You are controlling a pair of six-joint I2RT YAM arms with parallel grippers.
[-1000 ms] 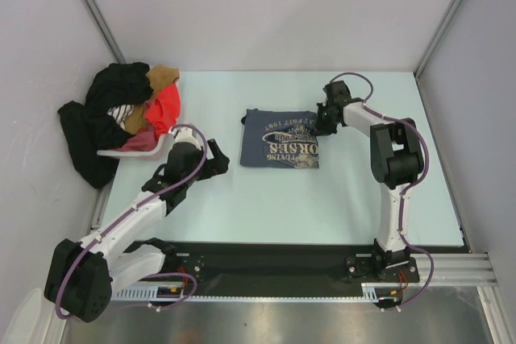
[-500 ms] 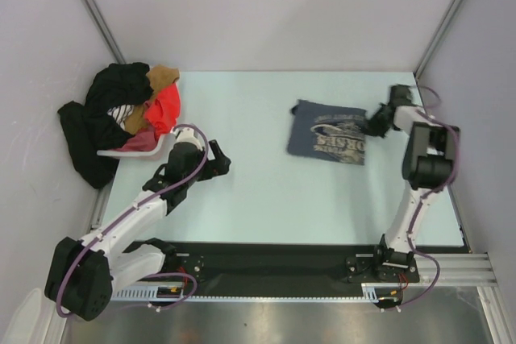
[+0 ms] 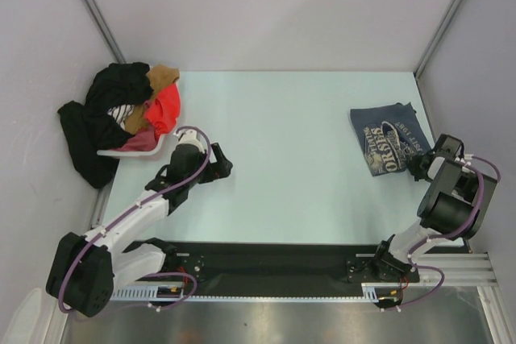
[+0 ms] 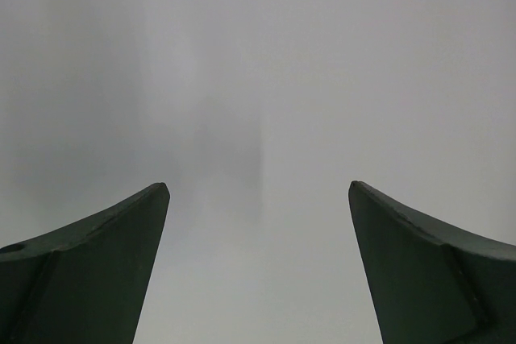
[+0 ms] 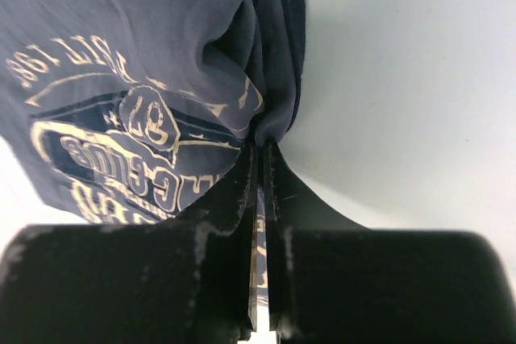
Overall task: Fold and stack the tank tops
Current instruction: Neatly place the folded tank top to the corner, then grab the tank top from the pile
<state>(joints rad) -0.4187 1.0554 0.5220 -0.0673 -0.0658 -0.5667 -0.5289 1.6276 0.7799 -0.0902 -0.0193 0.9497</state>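
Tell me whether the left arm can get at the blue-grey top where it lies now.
Probably not. The top lies at the far right edge of the table, pinched in the right jaws; the left arm sits by the clothes pile, jaws open, with most of the table between them.

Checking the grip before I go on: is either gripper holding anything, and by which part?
The right gripper is shut on the blue-grey top, pinching a bunched edge of it. The left gripper is open and holds nothing.
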